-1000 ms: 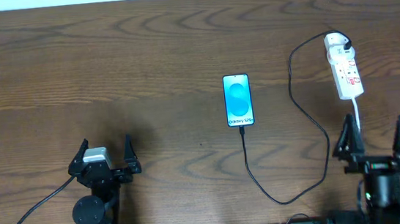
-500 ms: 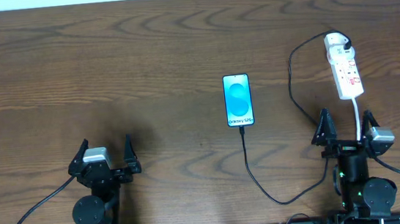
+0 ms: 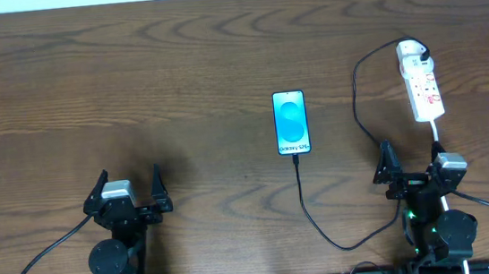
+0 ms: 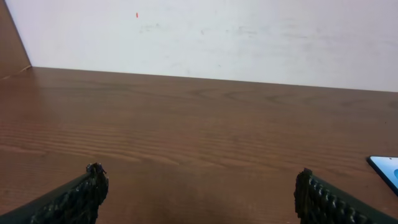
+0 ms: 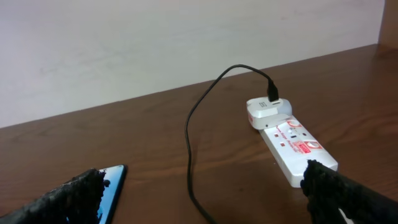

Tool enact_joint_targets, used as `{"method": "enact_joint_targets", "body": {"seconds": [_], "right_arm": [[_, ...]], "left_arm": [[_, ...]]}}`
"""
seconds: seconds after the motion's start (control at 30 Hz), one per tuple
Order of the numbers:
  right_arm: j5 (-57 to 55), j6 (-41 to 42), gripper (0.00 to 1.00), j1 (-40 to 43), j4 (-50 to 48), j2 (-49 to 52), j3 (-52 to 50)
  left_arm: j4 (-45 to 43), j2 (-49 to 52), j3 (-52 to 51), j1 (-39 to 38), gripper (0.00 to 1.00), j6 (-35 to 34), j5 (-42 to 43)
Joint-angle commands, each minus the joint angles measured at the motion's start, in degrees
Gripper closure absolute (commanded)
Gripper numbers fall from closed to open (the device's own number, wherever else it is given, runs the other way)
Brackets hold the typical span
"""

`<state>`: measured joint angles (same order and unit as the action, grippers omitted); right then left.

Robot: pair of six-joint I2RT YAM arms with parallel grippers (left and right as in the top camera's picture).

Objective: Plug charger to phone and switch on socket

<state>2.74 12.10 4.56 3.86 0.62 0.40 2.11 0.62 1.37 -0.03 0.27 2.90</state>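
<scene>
The phone (image 3: pixel 291 122) lies flat at the table's middle, blue screen lit. It also shows at the edge of the left wrist view (image 4: pixel 387 169) and in the right wrist view (image 5: pixel 111 186). The thin black charger cable (image 3: pixel 361 117) runs from the phone's near end in a loop to the white adapter on the socket (image 3: pixel 421 80), also seen in the right wrist view (image 5: pixel 292 143). My left gripper (image 3: pixel 128 189) is open and empty at the front left. My right gripper (image 3: pixel 409 164) is open and empty, just in front of the socket.
The socket's white cord (image 3: pixel 436 136) runs toward my right arm's base. Thicker black robot cables (image 3: pixel 44 255) lie at the front edge. A pale wall (image 4: pixel 205 37) stands behind the table.
My right gripper has moved left and come down lower, from the far right front to a spot in front of the socket. The left arm, phone and socket have not moved.
</scene>
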Motion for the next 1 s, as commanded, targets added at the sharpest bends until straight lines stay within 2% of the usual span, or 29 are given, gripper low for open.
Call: {"method": "enact_joint_targets", "body": {"seconds": [0.0,0.13,0.27,0.97], "right_arm": [[0.0,-3.3,0.01,-0.4,0.3,-0.3,-0.1],[1.3,-10.8,0.01,-0.4,0.3,-0.3,-0.1],[1.3,-13.1,0.01,-0.4,0.3,-0.3,-0.1],[0.6,-12.8,0.01,3.0,0.2,-0.3,-0.1]], "left_arm": [[1.7,-0.3,-1.1,0.2,0.03,0.8,-0.3],[1.7,-0.3,-1.1,0.2,0.03,0.8,-0.3],[1.7,-0.3,-1.1,0.2,0.03,0.8,-0.3],[1.7,-0.3,-1.1,0.2,0.03,0.8,-0.3]]}}
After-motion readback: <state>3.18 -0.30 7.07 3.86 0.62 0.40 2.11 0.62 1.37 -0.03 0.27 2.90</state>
